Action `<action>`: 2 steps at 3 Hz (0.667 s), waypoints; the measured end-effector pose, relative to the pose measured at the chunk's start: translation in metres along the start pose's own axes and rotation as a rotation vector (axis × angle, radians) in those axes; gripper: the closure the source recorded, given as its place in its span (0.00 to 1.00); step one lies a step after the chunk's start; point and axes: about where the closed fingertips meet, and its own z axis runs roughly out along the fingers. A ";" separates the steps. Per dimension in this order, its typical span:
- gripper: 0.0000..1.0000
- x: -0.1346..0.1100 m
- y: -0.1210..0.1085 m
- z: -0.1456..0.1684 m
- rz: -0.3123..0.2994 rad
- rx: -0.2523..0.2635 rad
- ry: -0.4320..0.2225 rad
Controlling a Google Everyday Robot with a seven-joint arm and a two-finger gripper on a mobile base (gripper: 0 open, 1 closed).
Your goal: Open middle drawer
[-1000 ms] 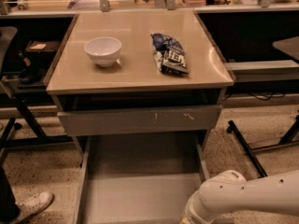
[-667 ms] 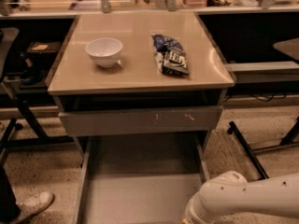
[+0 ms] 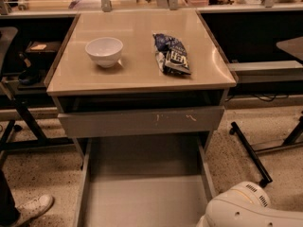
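A small cabinet with a pale beige top (image 3: 142, 77) stands in the middle of a workshop, seen from above and in front. On the top, a white bowl (image 3: 104, 51) sits to the left, and a blue and white snack bag (image 3: 171, 54) lies to the right, well apart from the bowl. Under the top there is a dark open gap, and below that a grey drawer front with pale scratch marks (image 3: 137, 122) right of its centre.

Beneath the scratched front, the middle drawer (image 3: 142, 200) is pulled far out toward the near side. It is wide and shallow, its bare grey inside is open to view, and its near end runs past the bottom edge of the picture.

At the near right corner, just right of the drawer's right wall, a rounded white part of the robot arm (image 3: 251, 212) shows. The gripper lies beyond the near edge, out of sight, so how far the claw is open and whether it holds anything cannot be told.

A white shoe (image 3: 33, 208) rests on the speckled floor (image 3: 42, 174) at the near left. A black metal leg (image 3: 251, 155) crosses the floor to the right.
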 end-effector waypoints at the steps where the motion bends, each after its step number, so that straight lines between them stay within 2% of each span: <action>1: 1.00 -0.004 -0.011 -0.069 0.034 0.136 -0.013; 2: 1.00 -0.013 -0.033 -0.152 0.062 0.327 -0.036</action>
